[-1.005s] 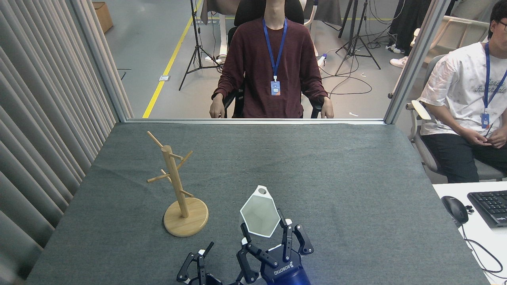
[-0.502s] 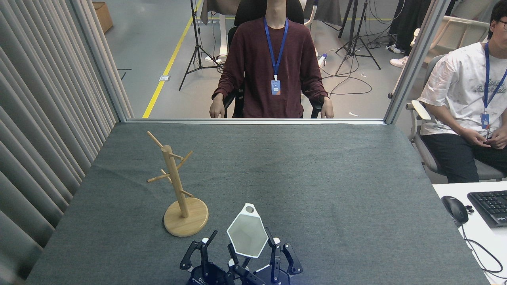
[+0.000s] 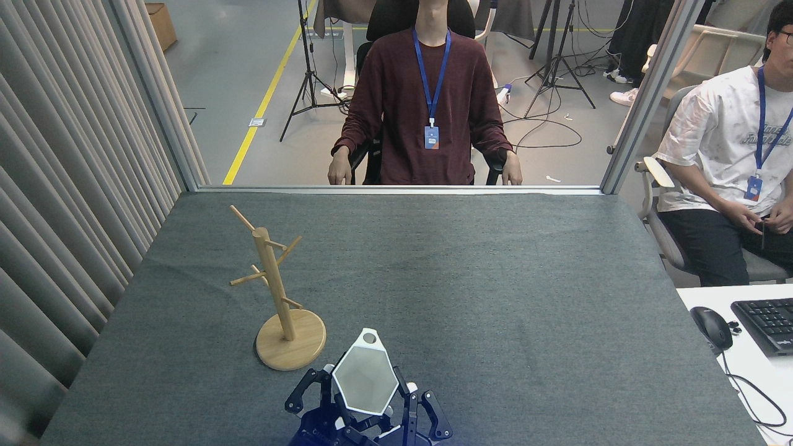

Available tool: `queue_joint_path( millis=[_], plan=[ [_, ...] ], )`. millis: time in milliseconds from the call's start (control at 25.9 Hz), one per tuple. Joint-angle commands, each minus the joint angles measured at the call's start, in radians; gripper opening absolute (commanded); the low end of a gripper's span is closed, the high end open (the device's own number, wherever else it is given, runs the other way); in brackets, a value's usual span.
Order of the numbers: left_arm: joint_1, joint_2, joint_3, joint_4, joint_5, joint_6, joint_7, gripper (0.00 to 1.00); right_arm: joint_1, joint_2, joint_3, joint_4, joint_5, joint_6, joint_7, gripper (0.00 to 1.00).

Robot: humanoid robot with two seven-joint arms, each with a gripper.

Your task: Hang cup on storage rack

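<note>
The white hexagonal cup (image 3: 365,379) is held up near the table's front edge, its mouth facing me and its pierced rim tab (image 3: 370,337) pointing away. My right gripper (image 3: 373,407) is shut on the cup's sides; one finger (image 3: 409,399) shows to its right, the other is mostly hidden behind it. From the left, my left gripper (image 3: 313,389) is closing on the cup, which is between its fingers. The wooden storage rack (image 3: 273,279) stands upright on its round base (image 3: 291,341), a short way left and beyond the cup, all pegs bare.
The grey cloth table (image 3: 495,297) stretches beyond and to the right. A ribbed wall panel (image 3: 68,204) runs along the left edge. One person sits behind the far edge and another at the right, beside a desk with a mouse (image 3: 711,327) and keyboard.
My right gripper has carried the cup leftward and down toward the near edge, close to the rack's base. The left gripper has come up around the cup. The rack has not moved.
</note>
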Motion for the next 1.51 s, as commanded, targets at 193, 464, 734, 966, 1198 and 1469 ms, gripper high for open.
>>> queue_joint_path(
  millis=[193,464,734,966,1198,1469],
  plan=[
    [-0.003,0.001,0.001,0.006,-0.002,0.002,0.002,0.33,-0.006,-0.003,-0.009,-0.054,-0.009,0.0,-0.04,0.99],
    [-0.003,-0.003,0.012,0.02,-0.003,0.017,0.025,0.33,-0.034,0.002,-0.286,-0.176,-0.268,0.02,-0.026,0.99],
    [-0.043,-0.003,0.161,0.003,-0.002,0.109,0.012,0.33,-0.047,-0.136,-0.474,0.066,-0.313,0.113,0.075,0.99],
    [-0.043,0.034,0.24,-0.026,-0.105,0.261,0.018,0.28,-0.006,-0.147,-0.48,0.061,-0.305,0.115,0.074,0.99],
    [-0.086,0.017,0.338,0.084,-0.355,0.402,0.014,0.28,-0.012,-0.15,-0.479,0.06,-0.304,0.121,0.077,0.99],
    [-0.159,0.004,0.429,0.223,-0.474,0.416,0.015,0.28,-0.01,-0.152,-0.479,0.06,-0.304,0.122,0.077,0.99]
  ],
)
